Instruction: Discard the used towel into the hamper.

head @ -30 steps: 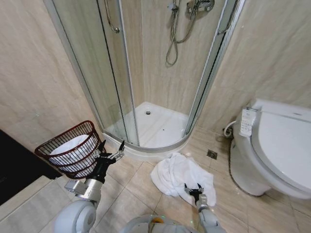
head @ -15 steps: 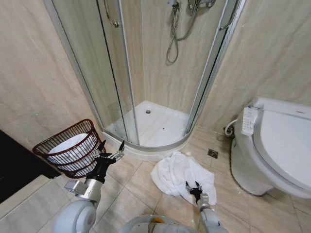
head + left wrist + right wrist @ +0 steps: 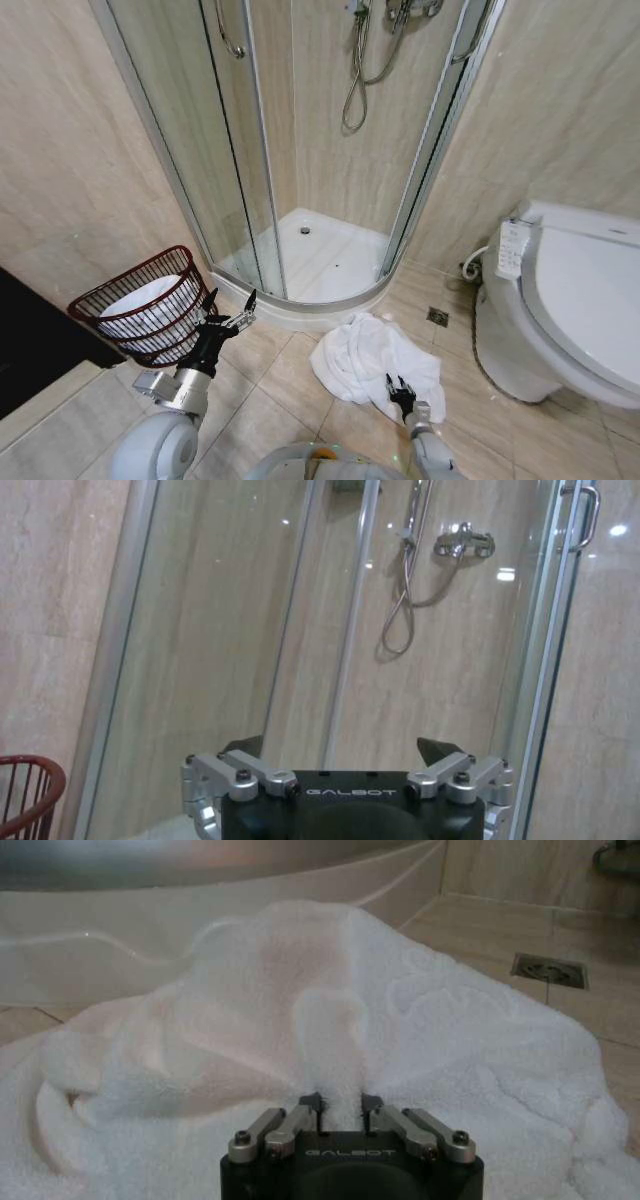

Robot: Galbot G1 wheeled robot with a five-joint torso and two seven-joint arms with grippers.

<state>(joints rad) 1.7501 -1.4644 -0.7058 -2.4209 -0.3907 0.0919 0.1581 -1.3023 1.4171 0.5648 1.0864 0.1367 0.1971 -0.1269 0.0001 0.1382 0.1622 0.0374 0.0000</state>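
The used towel (image 3: 372,355) is a crumpled white heap on the tiled floor in front of the shower. My right gripper (image 3: 401,391) is down at its near edge. In the right wrist view the fingers (image 3: 315,1105) stand close together, pinching a raised fold of the towel (image 3: 330,1012). The hamper (image 3: 140,312), a reddish-brown wire basket with white cloth inside, stands by the left wall. My left gripper (image 3: 229,310) hangs open and empty just right of it, level with its rim. The left wrist view shows that gripper (image 3: 340,747) and the hamper's rim (image 3: 40,791).
A curved glass shower enclosure (image 3: 250,150) with a white tray (image 3: 325,262) is straight ahead. A toilet (image 3: 575,300) fills the right side, with a floor drain (image 3: 437,317) beside it. Bare floor tiles (image 3: 275,385) lie between the towel and the hamper.
The right gripper's fingers have drawn together on the towel's near edge. The left arm, the hamper and the towel have stayed put.
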